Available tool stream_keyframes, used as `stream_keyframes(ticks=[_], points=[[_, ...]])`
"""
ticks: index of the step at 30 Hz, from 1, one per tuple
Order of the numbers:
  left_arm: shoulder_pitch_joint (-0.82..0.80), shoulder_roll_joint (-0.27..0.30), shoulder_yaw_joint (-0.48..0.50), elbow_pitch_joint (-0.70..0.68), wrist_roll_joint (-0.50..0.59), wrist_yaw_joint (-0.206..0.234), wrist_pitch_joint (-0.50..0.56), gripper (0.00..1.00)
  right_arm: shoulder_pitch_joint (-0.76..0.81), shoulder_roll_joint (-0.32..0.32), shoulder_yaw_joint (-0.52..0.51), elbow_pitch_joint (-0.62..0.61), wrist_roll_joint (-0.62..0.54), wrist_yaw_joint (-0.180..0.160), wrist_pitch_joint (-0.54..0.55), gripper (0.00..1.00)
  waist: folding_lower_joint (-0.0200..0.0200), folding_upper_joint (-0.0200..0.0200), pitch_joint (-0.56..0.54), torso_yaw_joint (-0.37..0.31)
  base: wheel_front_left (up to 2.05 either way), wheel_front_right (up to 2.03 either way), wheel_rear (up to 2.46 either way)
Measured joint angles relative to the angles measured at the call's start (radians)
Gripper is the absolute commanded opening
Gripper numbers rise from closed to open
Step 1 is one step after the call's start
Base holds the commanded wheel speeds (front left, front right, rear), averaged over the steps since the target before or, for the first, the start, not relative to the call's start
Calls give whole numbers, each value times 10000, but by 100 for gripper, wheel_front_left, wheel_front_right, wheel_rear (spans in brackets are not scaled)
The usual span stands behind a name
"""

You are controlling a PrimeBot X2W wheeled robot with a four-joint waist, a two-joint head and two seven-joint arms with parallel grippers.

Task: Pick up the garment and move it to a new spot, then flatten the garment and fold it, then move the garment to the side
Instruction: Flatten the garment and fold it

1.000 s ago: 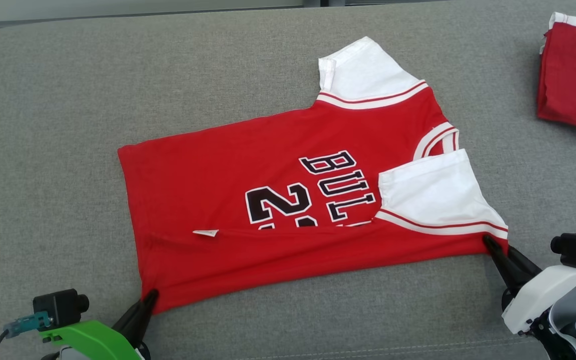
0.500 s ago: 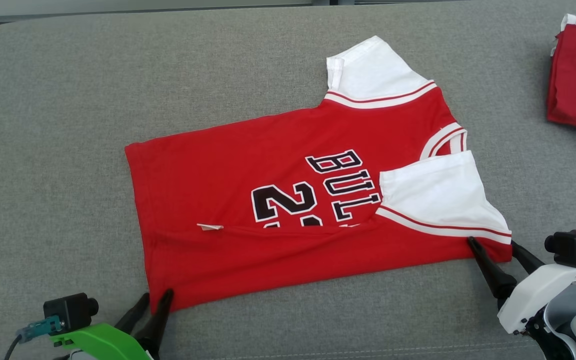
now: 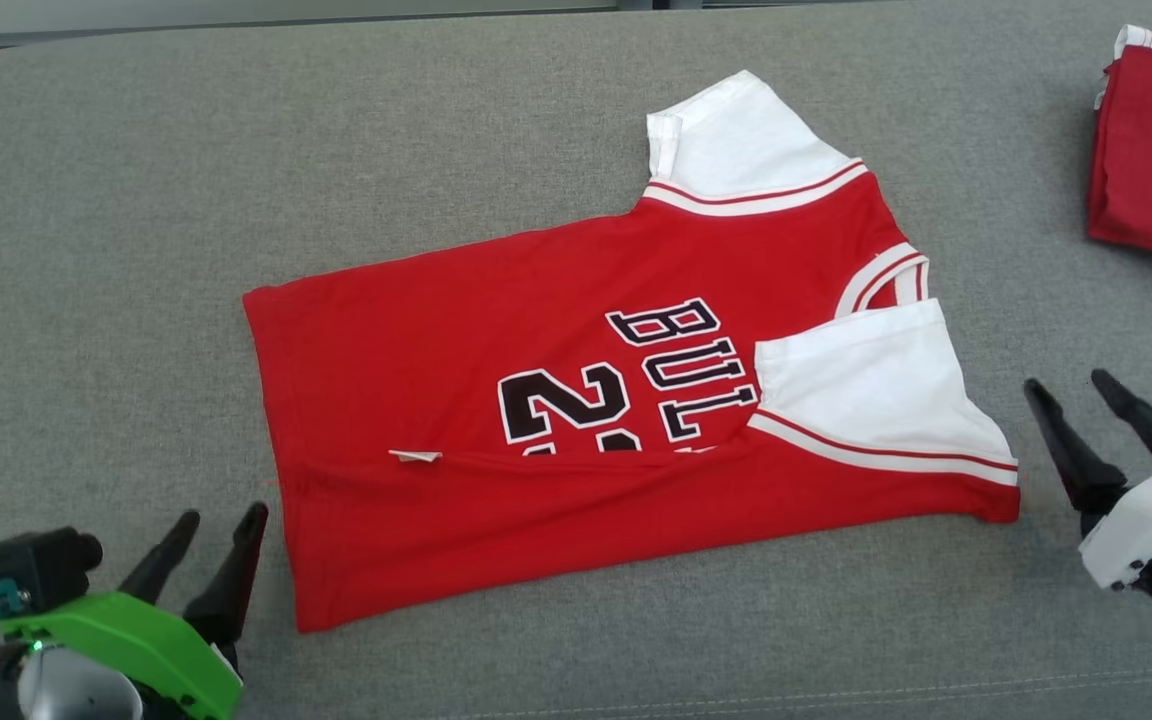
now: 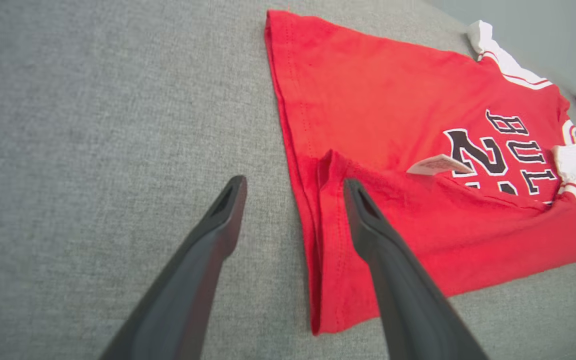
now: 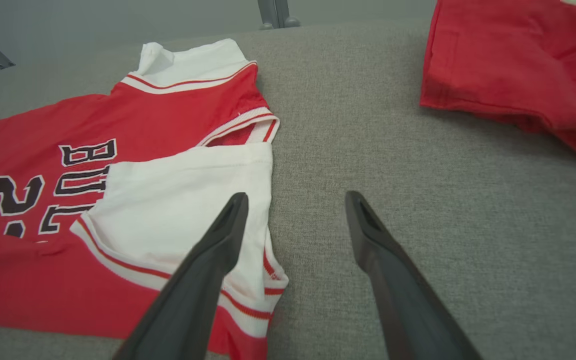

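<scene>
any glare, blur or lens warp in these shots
Head view: soft even light, no glare, jersey lettering crisp. Left wrist view: wide-angle stretch, left gripper looms large. Right wrist view: same stretch, soft shadow under the folded red cloth.

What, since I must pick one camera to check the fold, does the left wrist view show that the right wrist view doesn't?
Left wrist, not right: the hem, the white label at the fold's edge, and the left gripper, jaws open. Right wrist, not left: the right gripper, jaws open, and a metal post at the top edge. Both: the red jersey, its lettering, the folded-in white sleeve, the second red garment, the grey cushion.
</scene>
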Motion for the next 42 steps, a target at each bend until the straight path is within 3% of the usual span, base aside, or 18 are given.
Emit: stream_keyframes(ticks=[7,12,16,31,42], points=[[-1696,867,-21,-761,155,-25,980,100,-1751,-493,-249,-734,-6,6,769,100,0,0,529,64,0,0,0],[-2858,974,-182,-917,-533,-188,2220,100,-3511,-533,-123,-855,6,17,1732,100,0,0,1104,126,0,0,0],[-3786,1465,-171,-1129,-408,-190,2809,100,-4838,-510,61,-867,-21,19,2343,100,0,0,1615,170,0,0,0],[-5611,1053,-506,-19,-497,-50,3676,100,-7541,-581,533,-33,-514,31,3542,100,1,0,3406,465,0,0,0],[-6470,150,-1373,560,-495,-213,3680,100,-8183,-362,821,1103,-752,100,3850,100,0,0,3695,1093,0,0,0]])
